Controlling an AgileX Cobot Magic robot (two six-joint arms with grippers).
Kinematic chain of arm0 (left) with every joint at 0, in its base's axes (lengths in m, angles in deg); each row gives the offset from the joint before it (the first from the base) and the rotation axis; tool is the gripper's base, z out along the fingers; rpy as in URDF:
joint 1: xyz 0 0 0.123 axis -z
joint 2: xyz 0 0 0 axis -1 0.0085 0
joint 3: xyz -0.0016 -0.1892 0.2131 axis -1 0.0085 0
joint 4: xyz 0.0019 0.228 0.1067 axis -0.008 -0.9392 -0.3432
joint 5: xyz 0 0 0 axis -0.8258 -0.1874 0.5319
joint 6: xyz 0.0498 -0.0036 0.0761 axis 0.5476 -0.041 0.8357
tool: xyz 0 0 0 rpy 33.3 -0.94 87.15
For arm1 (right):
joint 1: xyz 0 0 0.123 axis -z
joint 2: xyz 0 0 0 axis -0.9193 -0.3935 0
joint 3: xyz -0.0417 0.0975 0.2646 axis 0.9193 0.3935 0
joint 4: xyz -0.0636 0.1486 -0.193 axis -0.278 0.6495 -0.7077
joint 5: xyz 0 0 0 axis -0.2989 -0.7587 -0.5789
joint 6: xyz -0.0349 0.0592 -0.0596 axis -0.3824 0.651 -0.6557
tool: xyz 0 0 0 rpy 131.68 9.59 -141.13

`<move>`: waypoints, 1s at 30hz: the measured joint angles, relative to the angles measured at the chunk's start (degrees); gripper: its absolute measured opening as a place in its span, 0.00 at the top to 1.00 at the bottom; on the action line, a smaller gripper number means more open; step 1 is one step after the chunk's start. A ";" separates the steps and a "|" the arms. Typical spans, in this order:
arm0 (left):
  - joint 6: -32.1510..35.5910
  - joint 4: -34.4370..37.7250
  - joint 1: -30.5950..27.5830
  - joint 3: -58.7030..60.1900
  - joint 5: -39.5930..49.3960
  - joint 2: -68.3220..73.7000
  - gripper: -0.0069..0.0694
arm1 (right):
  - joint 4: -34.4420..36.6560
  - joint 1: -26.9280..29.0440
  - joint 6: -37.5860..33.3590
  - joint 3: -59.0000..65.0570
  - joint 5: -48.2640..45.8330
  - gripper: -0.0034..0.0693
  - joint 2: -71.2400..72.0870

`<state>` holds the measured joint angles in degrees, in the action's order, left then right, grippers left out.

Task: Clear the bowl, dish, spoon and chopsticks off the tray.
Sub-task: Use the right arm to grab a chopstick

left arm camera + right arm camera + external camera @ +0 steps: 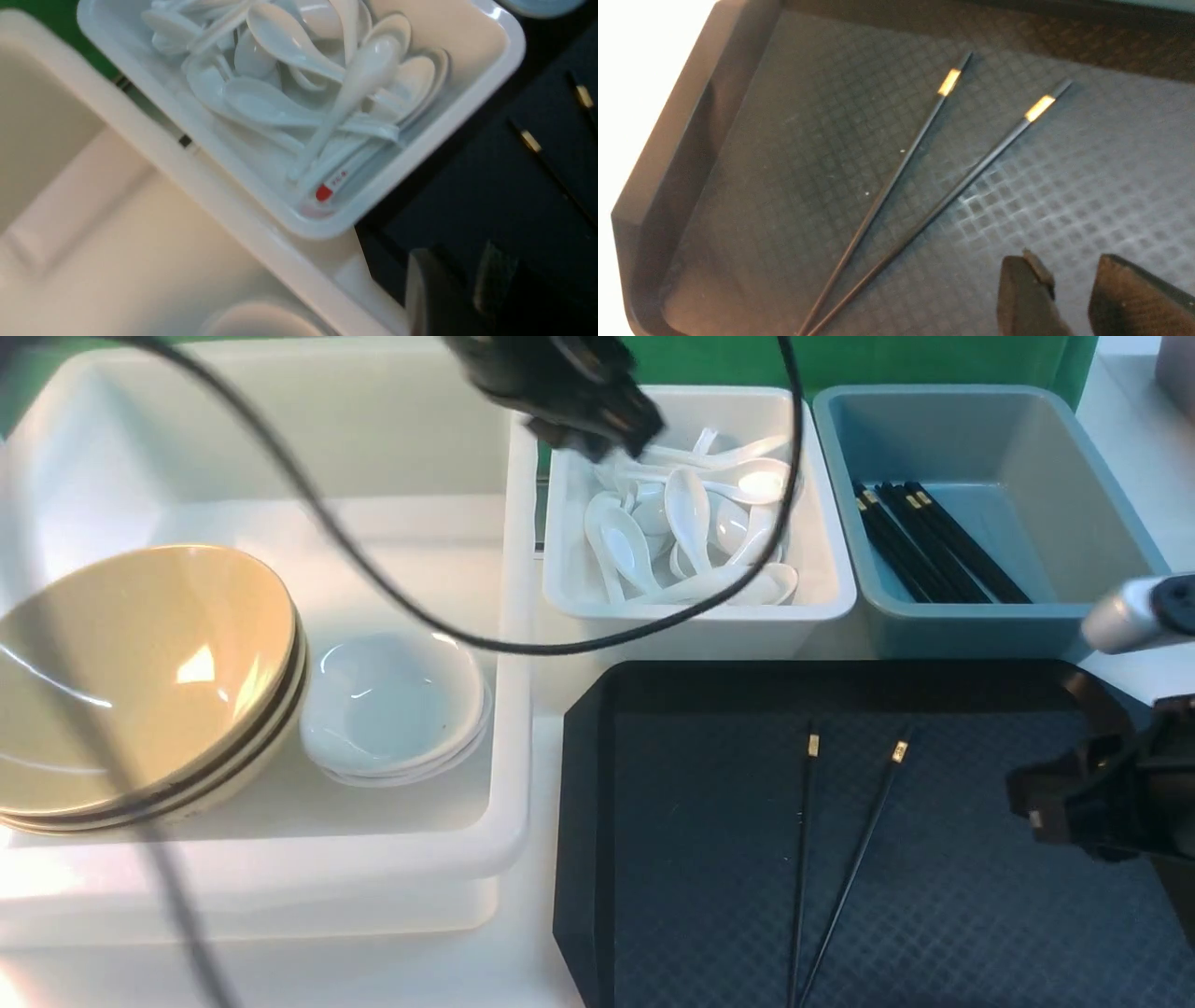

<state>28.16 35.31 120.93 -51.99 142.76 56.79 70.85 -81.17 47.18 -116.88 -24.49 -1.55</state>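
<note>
Bowl (pixel 140 672) and dish (pixel 392 705) are sitting in the white tub (pixel 509 616), and the spoon (pixel 359 88) is apparently lying in the spoon bin (pixel 836 588). Only the chopsticks (pixel 803 859) are waiting on the tray (pixel 934 915). Right pincer (pixel 1064 270) is hovering nearby, apart and empty. Left pincer (pixel 455 261) is too blurred to tell.

The left claw (pixel 602 429) is chunky and black, a black cable (pixel 420 611) looping past it. The right claw (pixel 1069 303) is black too, fingers (pixel 1134 308) textured, its arm link (pixel 1125 611) silver-grey.

chopsticks (pixel 803 859) partly off-frame; left claw (pixel 602 437) blurry
</note>
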 joint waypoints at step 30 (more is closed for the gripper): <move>-14.33 -10.25 -0.11 78.67 -27.54 -63.99 0.92 | -8.76 -11.69 16.28 -21.75 -10.53 0.15 -40.16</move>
<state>13.83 25.06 120.82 26.67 115.22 -7.20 62.09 -92.86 63.45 -138.63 -35.02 -41.71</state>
